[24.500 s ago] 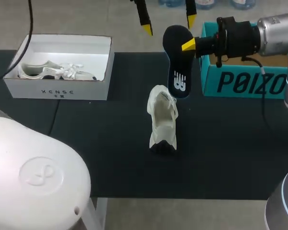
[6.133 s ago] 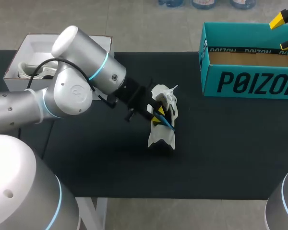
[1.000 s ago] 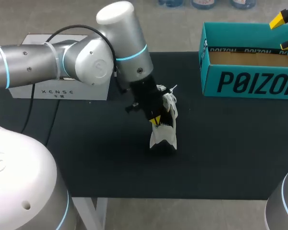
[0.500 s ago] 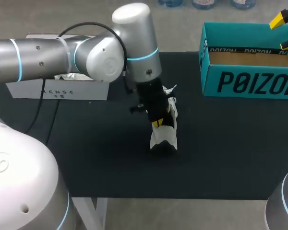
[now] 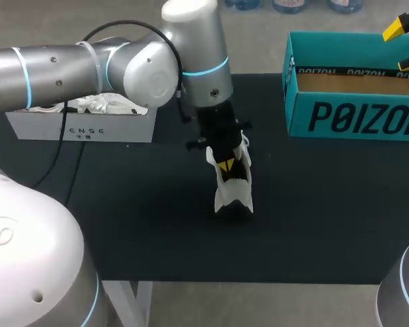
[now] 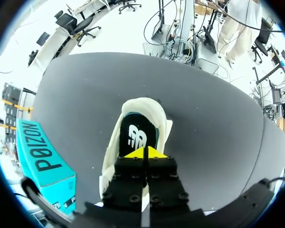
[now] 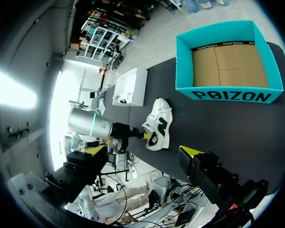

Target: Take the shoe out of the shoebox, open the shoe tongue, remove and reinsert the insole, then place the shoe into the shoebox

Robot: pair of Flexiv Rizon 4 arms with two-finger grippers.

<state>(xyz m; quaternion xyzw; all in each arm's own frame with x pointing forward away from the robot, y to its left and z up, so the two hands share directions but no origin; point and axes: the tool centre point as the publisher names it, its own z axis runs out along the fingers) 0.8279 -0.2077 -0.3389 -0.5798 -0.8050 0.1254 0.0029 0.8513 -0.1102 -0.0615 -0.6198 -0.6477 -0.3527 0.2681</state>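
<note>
One second on: left end effector (image 5: 225,165), tips pinched narrow, stands steeper over shoe (image 5: 233,194), pressing insole (image 6: 137,135) down. Reinsertion looks near done; box (image 5: 354,119) at 2 o'clock next.

Item 1, teal cardboard shoebox (image 5: 354,119), at your 2 o'clock on the table: one word in large black capitals across its near wall.
Item 2, white cardboard box (image 5: 82,129), at your 10 o'clock: one short line of small, dark, spaced capitals on its near wall.
Item 3, black insole (image 6: 137,137) inside the white shoe (image 6: 113,147): a white logo mark.
</note>
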